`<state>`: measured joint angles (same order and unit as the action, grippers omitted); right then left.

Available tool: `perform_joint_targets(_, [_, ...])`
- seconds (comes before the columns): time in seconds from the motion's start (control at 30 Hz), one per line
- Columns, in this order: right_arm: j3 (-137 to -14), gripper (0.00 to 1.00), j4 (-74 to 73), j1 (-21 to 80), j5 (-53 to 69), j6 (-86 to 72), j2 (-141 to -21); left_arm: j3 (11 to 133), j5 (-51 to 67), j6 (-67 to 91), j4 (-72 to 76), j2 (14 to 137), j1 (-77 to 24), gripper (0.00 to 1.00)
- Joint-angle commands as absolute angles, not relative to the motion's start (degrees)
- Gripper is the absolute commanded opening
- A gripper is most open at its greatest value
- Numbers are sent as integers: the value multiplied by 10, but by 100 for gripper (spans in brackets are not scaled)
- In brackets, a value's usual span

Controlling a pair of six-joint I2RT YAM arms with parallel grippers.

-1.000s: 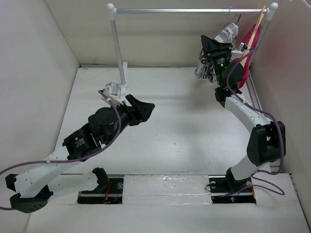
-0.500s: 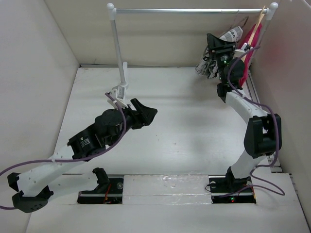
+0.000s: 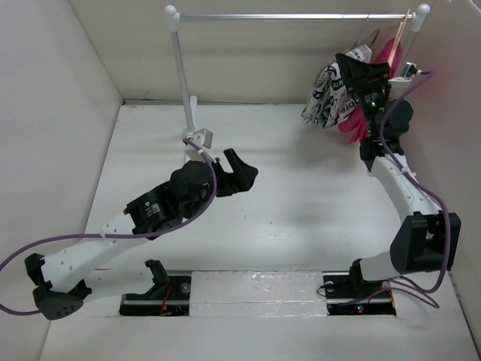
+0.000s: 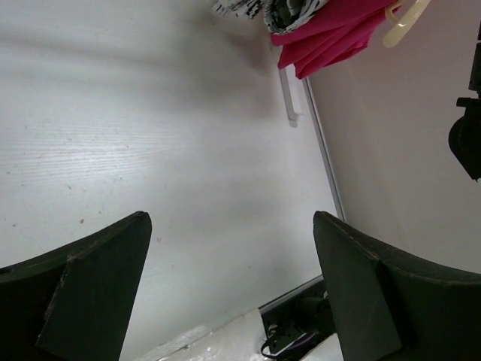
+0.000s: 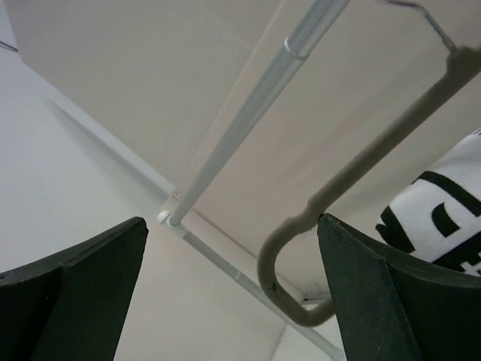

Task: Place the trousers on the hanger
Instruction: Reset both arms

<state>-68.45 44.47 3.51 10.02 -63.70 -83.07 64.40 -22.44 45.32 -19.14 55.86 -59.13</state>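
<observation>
The newspaper-print trousers (image 3: 322, 96) hang bunched from the grey hanger (image 5: 353, 177) under the right end of the rail (image 3: 301, 16). The hanger's thin hook (image 3: 373, 35) reaches up toward the rail; I cannot tell whether it rests on it. My right gripper (image 3: 348, 69) is open just right of the trousers. In the right wrist view the hanger's looped end lies between the open fingers (image 5: 231, 222), close to the right one, with a fold of the trousers (image 5: 443, 218) beside it. My left gripper (image 3: 240, 171) is open and empty over the table's middle (image 4: 231, 218).
A pink garment (image 3: 350, 120) on a pale wooden hanger (image 3: 403, 28) hangs at the rail's right end, behind my right arm. The rail's left post (image 3: 183, 75) stands at the back. Walls enclose the table on the left, back and right.
Both grippers have opened. My right arm, already by the rail, let go of the trousers and moved a little right. My left arm moved a little to the right.
</observation>
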Motion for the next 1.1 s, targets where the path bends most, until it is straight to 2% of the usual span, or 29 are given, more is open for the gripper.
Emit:
perform_joint_targets(0.0, [-696, 100, 388, 10, 175, -566, -790, 688, -220, 446, -176, 561, -589, 86])
perform_joint_targets(0.2, [-753, 100, 197, -16, 241, -406, -716, 720, -233, 454, -203, 583, -589, 88])
perform_joint_targets(0.3, [-751, 100, 135, -23, 281, -338, -673, 728, -236, 452, -218, 590, -589, 92])
perform_joint_targets(0.43, [-711, 100, 69, -23, 342, -261, -607, 718, -243, 468, -226, 586, -589, 92])
perform_joint_targets(0.57, [-635, 100, -76, -11, 373, -169, -512, 685, -242, 494, -233, 557, -589, 92])
perform_joint_targets(0.7, [-553, 100, -226, 66, 311, -66, -399, 629, -253, 537, -259, 512, -589, 92])
perform_joint_targets(0.87, [-430, 100, -328, 101, 278, -68, -236, 567, -268, 576, -287, 433, -589, 92])
perform_joint_targets(0.97, [-419, 100, -373, 106, 267, -56, -193, 527, -261, 591, -275, 401, -589, 90])
perform_joint_targets(1.07, [-434, 100, -377, 106, 268, -52, -200, 521, -261, 593, -261, 394, -589, 91])
